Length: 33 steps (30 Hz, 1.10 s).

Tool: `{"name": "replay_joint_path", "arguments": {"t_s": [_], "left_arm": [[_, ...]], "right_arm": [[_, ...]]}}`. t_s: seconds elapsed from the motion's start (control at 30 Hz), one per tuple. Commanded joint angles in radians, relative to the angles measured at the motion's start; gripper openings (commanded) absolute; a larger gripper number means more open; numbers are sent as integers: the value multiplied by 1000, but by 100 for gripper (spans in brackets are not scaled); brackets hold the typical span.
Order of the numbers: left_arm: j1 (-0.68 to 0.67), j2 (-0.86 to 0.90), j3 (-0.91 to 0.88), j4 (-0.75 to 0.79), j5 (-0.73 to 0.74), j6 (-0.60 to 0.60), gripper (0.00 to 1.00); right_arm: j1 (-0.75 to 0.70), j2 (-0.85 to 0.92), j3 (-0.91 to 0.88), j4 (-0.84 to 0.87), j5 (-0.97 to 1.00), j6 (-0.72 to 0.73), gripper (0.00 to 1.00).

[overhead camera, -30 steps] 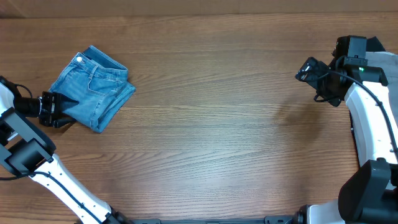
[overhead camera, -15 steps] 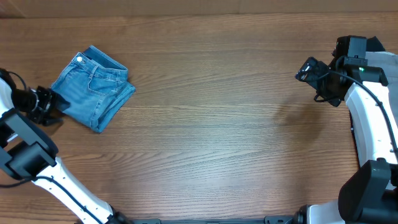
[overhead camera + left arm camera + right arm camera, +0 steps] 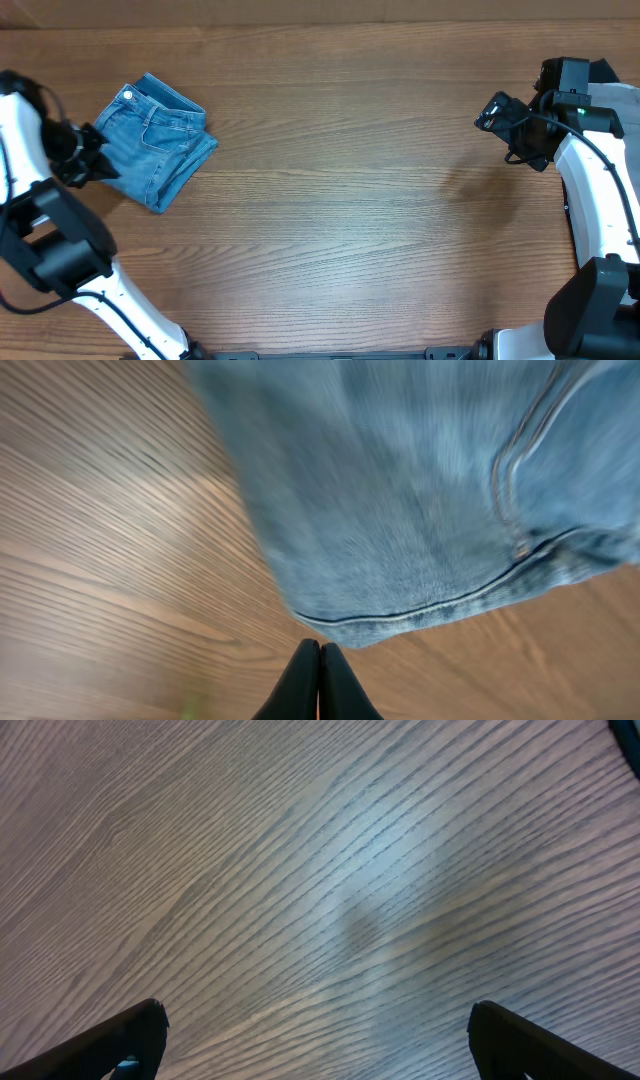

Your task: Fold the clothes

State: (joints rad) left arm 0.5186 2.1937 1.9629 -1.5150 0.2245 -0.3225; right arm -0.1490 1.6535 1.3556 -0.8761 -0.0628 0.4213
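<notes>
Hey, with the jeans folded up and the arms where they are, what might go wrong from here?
1. The left gripper is shut and empty, close to the edge of the folded denim jeans. If it swings toward them, it may catch that edge and undo the fold.
2. The right gripper hangs open over bare table far on the other side, so nothing would steady the jeans if they get nudged and slide.

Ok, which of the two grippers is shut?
The left gripper, at the edge of the folded jeans: its fingers are pressed together with no denim between them. The right gripper stands wide open over the table, far from the jeans.
</notes>
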Motion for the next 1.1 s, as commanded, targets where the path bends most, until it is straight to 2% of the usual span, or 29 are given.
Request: {"name": "replay_joint_path", "arguments": {"t_s": [0.0,0.27,0.4,0.67,0.87,1.07], "left_arm": [[-43,2,-82,16,-79,-61,4],[-65,2,-276,121,-132,-129,4],[-53,2,-324,151,-210,-183,4],[-50,2,-399,281,-208,-207,4],[-63,2,-480,439,-99,-214,4],[-126,2,-508,539,80,-214,4]], "right_arm": [[3,-2,6,3,10,-2,100],[3,-2,6,3,10,-2,100],[3,-2,6,3,10,-2,100],[3,-2,6,3,10,-2,100],[3,-2,6,3,10,-2,100],[3,-2,6,3,10,-2,100]]}}
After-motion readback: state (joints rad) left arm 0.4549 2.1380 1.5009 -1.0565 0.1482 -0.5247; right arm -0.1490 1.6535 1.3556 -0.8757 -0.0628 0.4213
